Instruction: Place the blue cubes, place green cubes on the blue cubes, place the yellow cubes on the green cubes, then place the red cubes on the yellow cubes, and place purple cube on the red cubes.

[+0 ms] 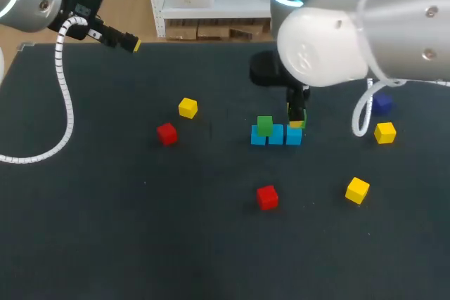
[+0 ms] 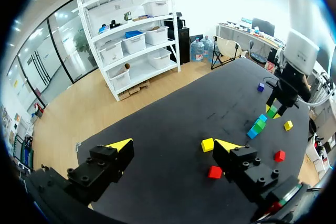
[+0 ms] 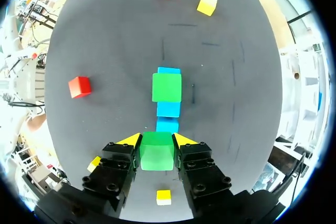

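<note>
The right hand (image 3: 157, 141) pinches a green cube (image 3: 157, 156) over the right end of the row of blue cubes (image 1: 275, 135). A second green cube (image 1: 264, 125) sits on the left end. The left hand (image 2: 173, 145) hangs spread, far left.

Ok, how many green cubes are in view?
2. One green cube sits on one end of the blue row; the second green cube is in the right gripper over the other end. The right arm may hide more.
</note>
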Motion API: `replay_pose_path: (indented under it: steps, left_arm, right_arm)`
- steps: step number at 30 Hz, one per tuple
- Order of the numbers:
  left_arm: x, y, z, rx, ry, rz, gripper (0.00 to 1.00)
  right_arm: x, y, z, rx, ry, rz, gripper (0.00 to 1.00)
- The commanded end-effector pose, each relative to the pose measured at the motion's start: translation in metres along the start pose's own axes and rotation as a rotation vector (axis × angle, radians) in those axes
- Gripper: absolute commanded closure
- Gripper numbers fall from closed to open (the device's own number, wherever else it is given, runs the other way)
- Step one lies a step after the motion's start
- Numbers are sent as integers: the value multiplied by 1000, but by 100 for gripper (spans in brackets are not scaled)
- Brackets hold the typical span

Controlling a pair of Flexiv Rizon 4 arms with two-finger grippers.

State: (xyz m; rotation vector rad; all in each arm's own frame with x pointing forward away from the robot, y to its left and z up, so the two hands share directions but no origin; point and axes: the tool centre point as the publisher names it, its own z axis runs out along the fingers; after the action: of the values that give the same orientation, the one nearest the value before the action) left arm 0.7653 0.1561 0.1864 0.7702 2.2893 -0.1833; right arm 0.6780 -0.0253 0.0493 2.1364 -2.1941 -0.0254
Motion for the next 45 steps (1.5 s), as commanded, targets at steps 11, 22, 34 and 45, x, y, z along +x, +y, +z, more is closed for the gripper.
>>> replay_pose_path:
  steps: [11,22,34,45]
  left_arm:
    - [1,1,0,4,-4,2,0]
    - [1,1,0,4,-4,2,0]
    - [1,1,0,4,-4,2,0]
    - [1,1,0,4,-4,2,0]
  right_arm:
    - [-12,-18,9,-44,33,-16,100]
    - [-13,-14,13,-65,30,-1,100]
    - [-14,-15,23,-74,44,-2,100]
    - [-14,-18,28,-81,49,2,100]
